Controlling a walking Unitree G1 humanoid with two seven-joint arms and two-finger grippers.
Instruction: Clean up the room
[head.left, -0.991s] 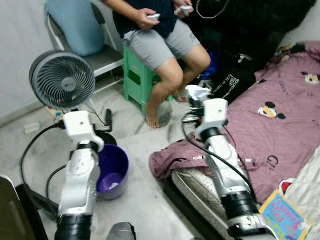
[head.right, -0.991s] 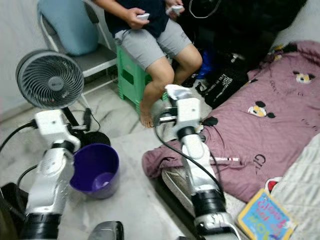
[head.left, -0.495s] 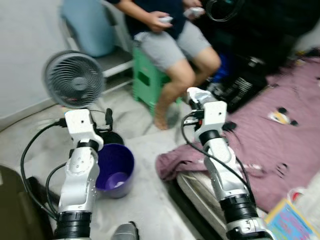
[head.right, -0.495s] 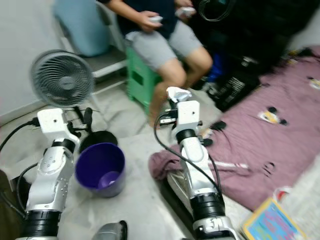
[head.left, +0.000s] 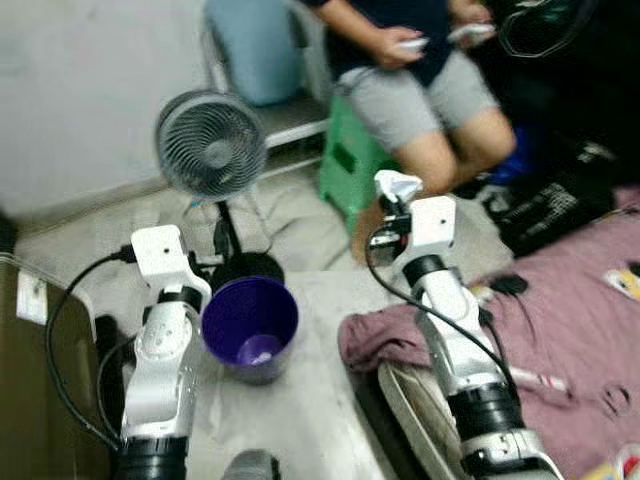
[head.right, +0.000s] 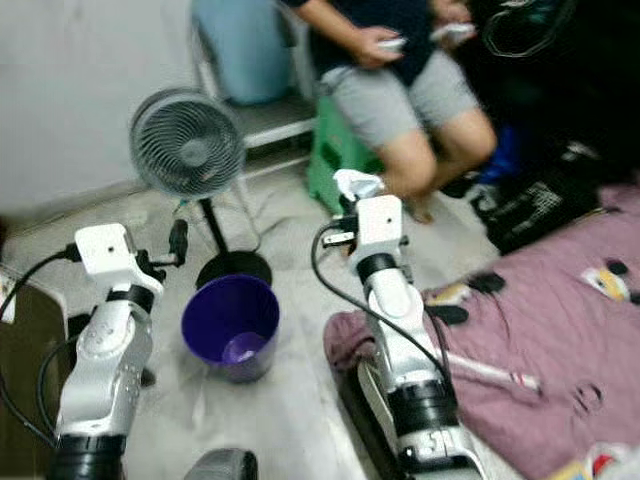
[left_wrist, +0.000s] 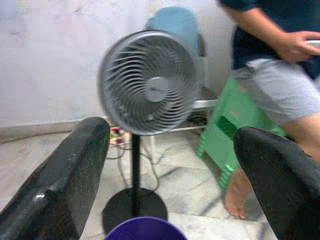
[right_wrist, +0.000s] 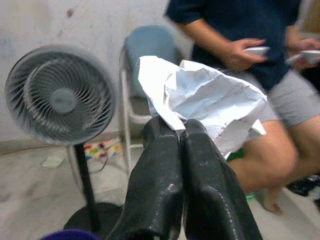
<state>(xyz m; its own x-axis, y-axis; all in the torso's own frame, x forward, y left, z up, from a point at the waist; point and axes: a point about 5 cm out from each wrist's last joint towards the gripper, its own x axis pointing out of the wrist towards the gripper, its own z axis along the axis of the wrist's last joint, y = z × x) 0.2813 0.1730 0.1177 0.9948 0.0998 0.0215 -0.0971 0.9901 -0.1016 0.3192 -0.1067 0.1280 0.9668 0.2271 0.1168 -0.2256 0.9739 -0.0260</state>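
My right gripper (right_wrist: 181, 131) pinched crumpled white paper (right_wrist: 210, 102) at frame centre, raised for carrying to the purple bin (head.left: 250, 325), lower left. My left gripper (left_wrist: 170, 165) was spread wide, holding nothing, facing the fan (left_wrist: 148, 82).

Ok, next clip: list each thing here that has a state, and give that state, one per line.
Right gripper: shut on crumpled paper, raised in front of the person.
Left gripper: open, nothing between its fingers, facing the fan.
Purple bin: upright on the floor, open-topped, a pale scrap at its bottom.
Fan: standing upright on its stand; whether it runs, cannot tell.
Purple blanket: rumpled, hanging over the mattress edge.
Person: seated on the green stool, a device in each hand.
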